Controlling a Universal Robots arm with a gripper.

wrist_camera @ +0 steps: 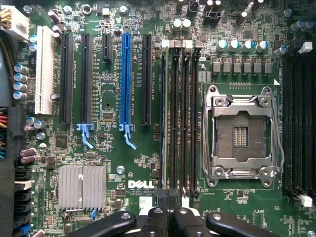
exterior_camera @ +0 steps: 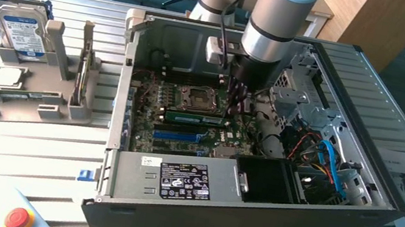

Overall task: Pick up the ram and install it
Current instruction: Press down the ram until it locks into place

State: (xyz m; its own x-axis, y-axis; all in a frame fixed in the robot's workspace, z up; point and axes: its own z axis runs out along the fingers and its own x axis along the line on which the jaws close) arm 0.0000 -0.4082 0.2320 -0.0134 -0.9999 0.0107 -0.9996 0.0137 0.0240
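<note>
arm: the robot arm (exterior_camera: pixel 272 20) reaches straight down into the open computer case (exterior_camera: pixel 251 214), wrist deep among the hardware.

gripper: the gripper (exterior_camera: pixel 239 98) hangs just above the motherboard (exterior_camera: pixel 184 123), beside the processor socket (exterior_camera: pixel 195 98); in the wrist view the gripper (wrist_camera: pixel 170 217) sits over the end of the memory slots (wrist_camera: pixel 180 118).

fingers: drawn fully together, dark fingertips (wrist_camera: pixel 157 219) pressed side by side, and what, if anything, sits between them i cannot tell from here.

ram: a thin green edge (wrist_camera: pixel 163 123) stands upright in the memory slot on the blue-slot side of the bank, running the slot's full length; from the exterior view a green strip (exterior_camera: pixel 192 118) lies just below the socket.

socket: the processor socket (wrist_camera: pixel 240 136) is open, its metal frame bare, pins showing in the middle.

board: a blue expansion slot (wrist_camera: pixel 126 79) and a white slot (wrist_camera: pixel 44 69) run parallel to the memory bank, with a finned heatsink (wrist_camera: pixel 82 186) near the dell logo.

holder: at the exterior view's left, a grey parts stand (exterior_camera: pixel 33 91) on the slatted table (exterior_camera: pixel 16 144) carries a hard drive (exterior_camera: pixel 23 31) standing upright and a square processor chip (exterior_camera: pixel 7 76) lying flat.

corner: a red stop button (exterior_camera: pixel 19 218) sits at the near edge.
</note>
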